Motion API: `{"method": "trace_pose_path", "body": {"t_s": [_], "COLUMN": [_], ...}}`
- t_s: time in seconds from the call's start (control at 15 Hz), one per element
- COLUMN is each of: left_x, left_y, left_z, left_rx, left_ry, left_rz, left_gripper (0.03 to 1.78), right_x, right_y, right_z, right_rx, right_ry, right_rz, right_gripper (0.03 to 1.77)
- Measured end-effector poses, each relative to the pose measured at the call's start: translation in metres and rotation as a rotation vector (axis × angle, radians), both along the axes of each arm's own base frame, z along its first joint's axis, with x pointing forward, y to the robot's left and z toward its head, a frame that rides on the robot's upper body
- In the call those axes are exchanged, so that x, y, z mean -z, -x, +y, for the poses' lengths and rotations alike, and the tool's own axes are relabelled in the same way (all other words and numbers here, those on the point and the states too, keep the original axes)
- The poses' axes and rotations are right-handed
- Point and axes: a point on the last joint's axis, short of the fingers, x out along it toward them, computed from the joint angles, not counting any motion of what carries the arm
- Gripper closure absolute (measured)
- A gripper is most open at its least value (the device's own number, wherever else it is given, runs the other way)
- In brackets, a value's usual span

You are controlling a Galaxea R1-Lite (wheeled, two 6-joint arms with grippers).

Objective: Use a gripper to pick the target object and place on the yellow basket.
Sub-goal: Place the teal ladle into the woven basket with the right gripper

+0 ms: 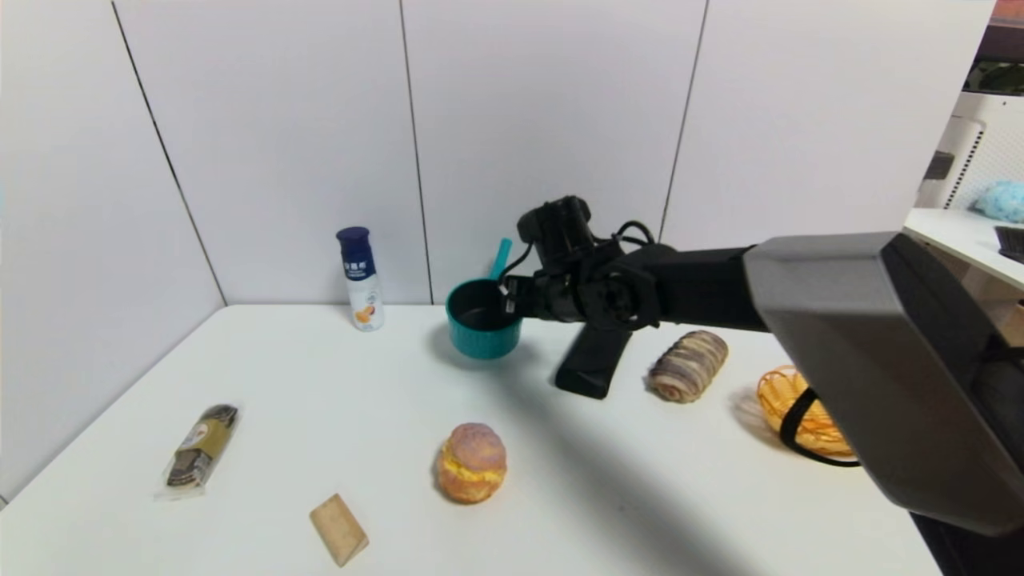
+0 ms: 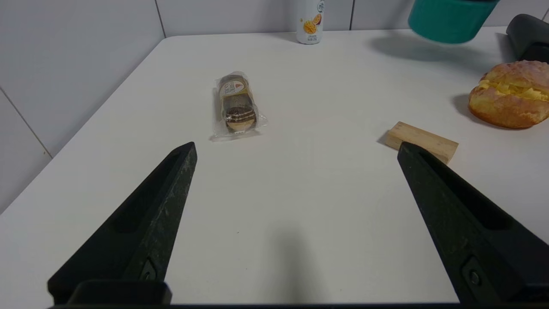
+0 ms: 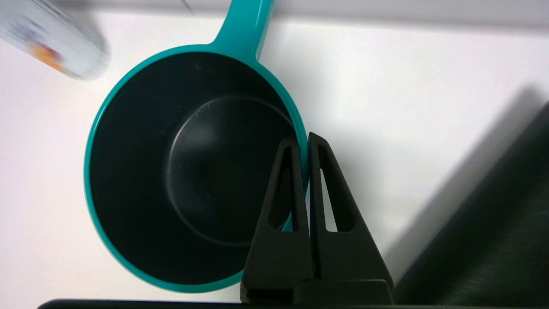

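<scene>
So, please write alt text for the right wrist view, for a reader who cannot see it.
The right gripper is shut on the rim of a teal saucepan with a dark inside, one finger inside the wall and one outside. Below lies the white table.

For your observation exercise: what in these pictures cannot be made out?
- Yellow basket: head view, far side hidden by the right arm.
- White bottle: right wrist view, blurred, label unreadable; cut off in left wrist view.
- Teal saucepan: left wrist view, top cut off by the edge.
</scene>
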Motion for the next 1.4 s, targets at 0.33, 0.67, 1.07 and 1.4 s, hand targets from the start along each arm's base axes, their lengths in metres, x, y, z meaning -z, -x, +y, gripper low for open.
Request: {"method": "trace_pose_path", "body": {"t_s": [0.33, 0.67, 1.07, 1.4], "left_x": [0.0, 0.0, 0.0, 0.0], "left_y": [0.0, 0.0, 0.0, 0.0], "left_z": [0.0, 0.0, 0.0, 0.0], "left_rx": [0.0, 0.0, 0.0, 0.0], "left_ry": [0.0, 0.0, 0.0, 0.0], "left_rz": [0.0, 0.0, 0.0, 0.0], "left_gripper": [0.12, 0.12, 0.12, 0.12], "right_x": [-0.134, -0.187, -0.119, -0.07], "right_y": [0.03, 0.055, 0.121, 0.153], "right_z": [-0.074, -0.233, -0.343, -0.363], "right_rx": [-0.037, -0.026, -0.053, -0.053], "right_ry": [-0.137, -0.034, 0.159, 0.239], "right_rz": [-0.238, -0.371, -0.212, -0.103], "right_gripper": [1.73, 1.73, 1.73, 1.73]}}
